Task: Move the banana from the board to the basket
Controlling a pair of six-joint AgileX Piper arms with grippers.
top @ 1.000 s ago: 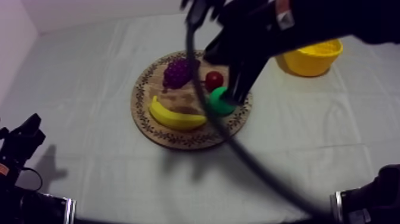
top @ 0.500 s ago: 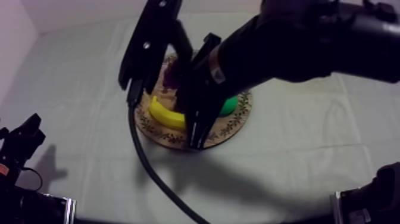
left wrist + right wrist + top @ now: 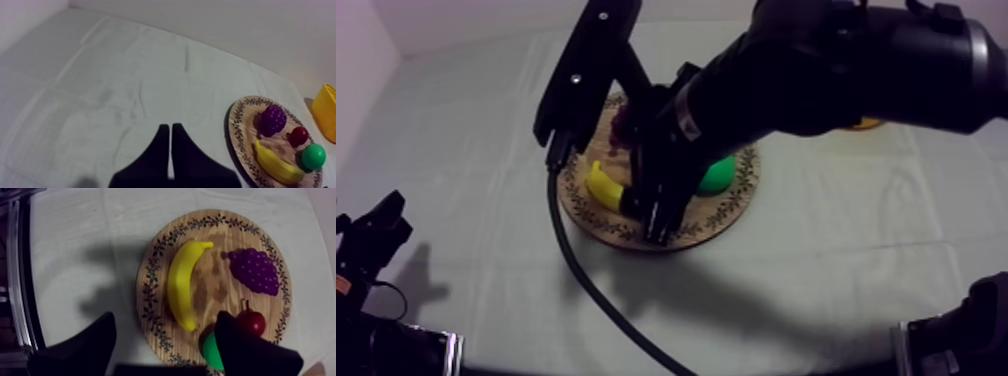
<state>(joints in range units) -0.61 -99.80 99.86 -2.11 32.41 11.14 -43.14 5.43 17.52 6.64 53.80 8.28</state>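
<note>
The yellow banana [image 3: 182,283] lies on the round wooden board [image 3: 150,283], at its left side in the top view, where the arm hides most of the banana [image 3: 604,186]. My right gripper [image 3: 165,319] hovers over the banana's end, open, its fingers [image 3: 85,343] spread wide with nothing between them. In the top view the right gripper [image 3: 658,222] sits above the board's near rim [image 3: 586,215]. My left gripper [image 3: 171,150] rests low at the table's left [image 3: 376,235], shut as a narrow wedge. The yellow basket [image 3: 327,112] stands beyond the board.
Purple grapes [image 3: 255,270], a small red fruit [image 3: 251,322] and a green pear [image 3: 212,350] share the board beside the banana. My right arm covers most of the basket [image 3: 866,124] in the top view. Bare cloth lies left of and in front of the board.
My right arm swung from over the pear to over the banana and came lower. Its fingers went from shut to wide apart. The left arm has not moved.
</note>
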